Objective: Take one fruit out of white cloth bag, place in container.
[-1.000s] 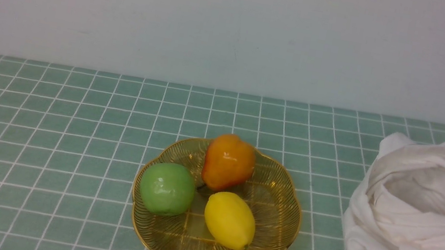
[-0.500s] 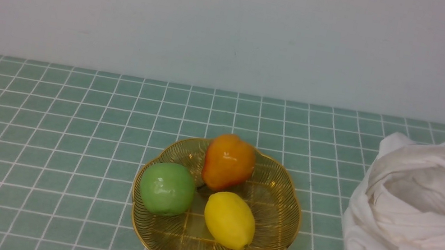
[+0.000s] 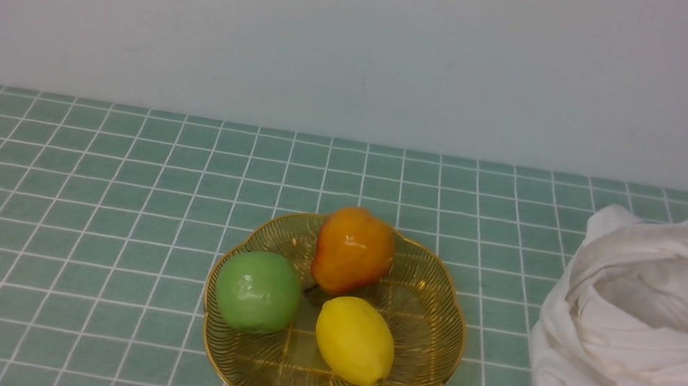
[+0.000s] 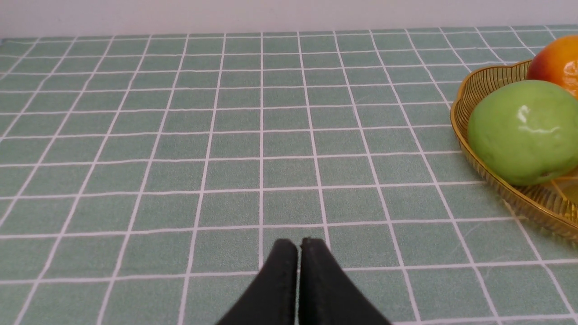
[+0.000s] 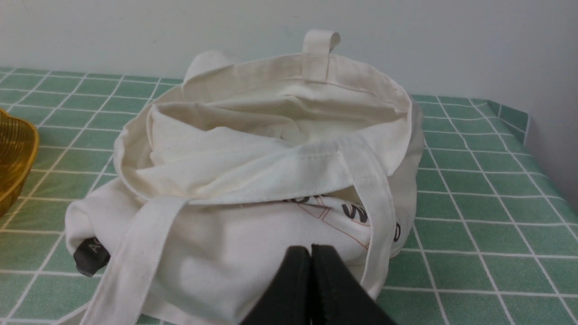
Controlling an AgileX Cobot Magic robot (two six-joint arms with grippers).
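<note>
The yellow lemon (image 3: 355, 340) lies in the golden wire dish (image 3: 425, 377) at the table's middle front, beside a green apple (image 3: 258, 292) and an orange pear-shaped fruit (image 3: 354, 250). The white cloth bag (image 3: 656, 347) slumps at the right with its mouth open; I see no fruit inside it. My left gripper (image 4: 298, 243) is shut and empty over bare tablecloth, left of the dish (image 4: 478, 85) and apple (image 4: 524, 131). My right gripper (image 5: 310, 249) is shut and empty, just in front of the bag (image 5: 253, 171). Neither gripper shows in the front view.
The green checked tablecloth (image 3: 65, 207) runs back to a pale wall (image 3: 370, 42). The table's right edge (image 5: 526, 122) lies just past the bag. A dark label (image 5: 90, 257) sticks out at the bag's lower corner. The dish's rim (image 5: 18, 153) shows in the right wrist view.
</note>
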